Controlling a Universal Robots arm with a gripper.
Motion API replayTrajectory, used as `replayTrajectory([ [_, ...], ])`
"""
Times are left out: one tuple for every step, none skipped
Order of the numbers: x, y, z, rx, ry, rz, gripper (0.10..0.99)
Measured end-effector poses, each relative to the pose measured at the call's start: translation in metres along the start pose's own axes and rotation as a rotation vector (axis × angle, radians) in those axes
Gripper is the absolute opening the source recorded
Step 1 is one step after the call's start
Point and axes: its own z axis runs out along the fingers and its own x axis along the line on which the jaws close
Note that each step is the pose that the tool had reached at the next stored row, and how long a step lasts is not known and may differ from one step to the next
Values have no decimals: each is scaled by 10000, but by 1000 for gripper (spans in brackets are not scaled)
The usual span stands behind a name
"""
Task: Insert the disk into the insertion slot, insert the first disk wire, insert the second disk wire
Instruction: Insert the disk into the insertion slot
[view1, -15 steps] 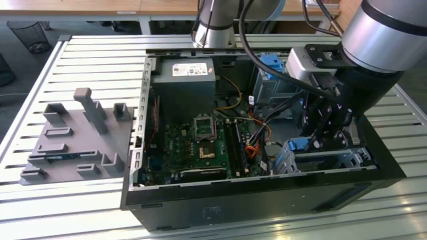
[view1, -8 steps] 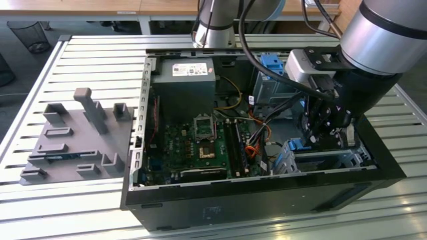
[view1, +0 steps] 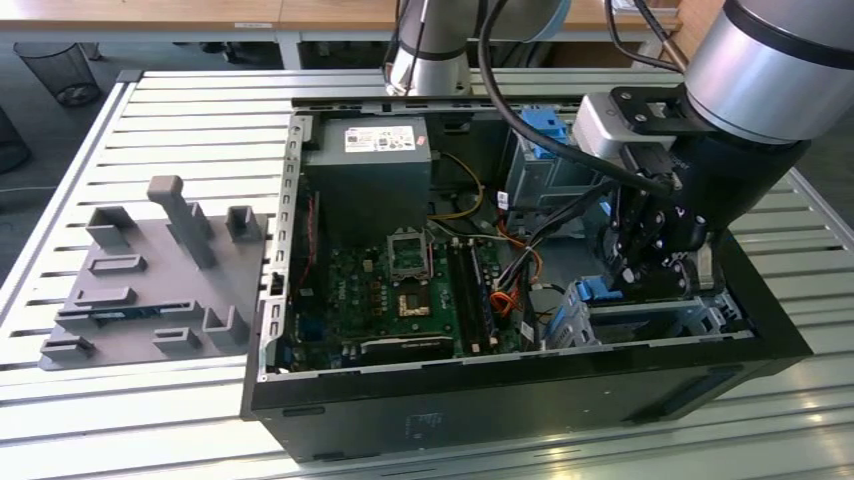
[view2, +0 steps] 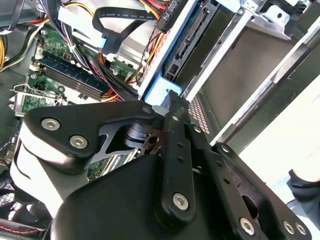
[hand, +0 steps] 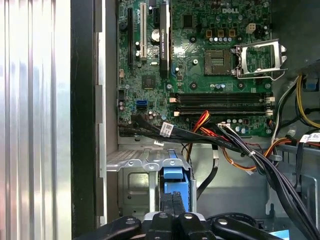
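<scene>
Pincer (hand: 173, 196): pressed together, tips right against the disk (hand: 175, 176), on its blue edge
Disk: mostly sitting in slot (hand: 134, 186), looks like
Wires (hand: 235, 146): hanging loose nearby, some plugged in that I can see
Progress: step one nearly done, I'd say

From my station I see the work sitting on a long table (view1: 160, 110) of pale metal slats that run across the exterior view. Overhead light glints off the slats nearest the camera, and in the first wrist view the same slats show as bright stripes. Beyond the table's far edge there is grey floor (view1: 134, 55), and a black wire-mesh wastebasket (view1: 60, 70) stands on it at the exterior view's left. Light wooden desks (view1: 200, 12) line the back, one of them on a white leg (view1: 287, 45).
</scene>
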Motion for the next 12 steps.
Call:
replayTrajectory([
  [0, 0, -4, 1, -2, 0, 106],
  [0, 0, -6, 1, -4, 0, 106],
  [1, 0, -9, 2, -3, 1, 106],
  [0, 1, -15, 1, -2, 1, 106],
  [0, 1, -21, 1, 0, 1, 106],
  [0, 1, -27, 1, -1, 1, 106],
  [0, 1, -33, 1, -1, 1, 106],
  [1, 1, -38, 1, -2, 0, 106],
  [1, 1, -42, 1, -2, 1, 106],
  [0, 1, -45, 1, -2, 1, 106],
  [0, 1, -47, 1, -3, 1, 106],
  [0, 1, -48, 1, -3, 1, 106],
])
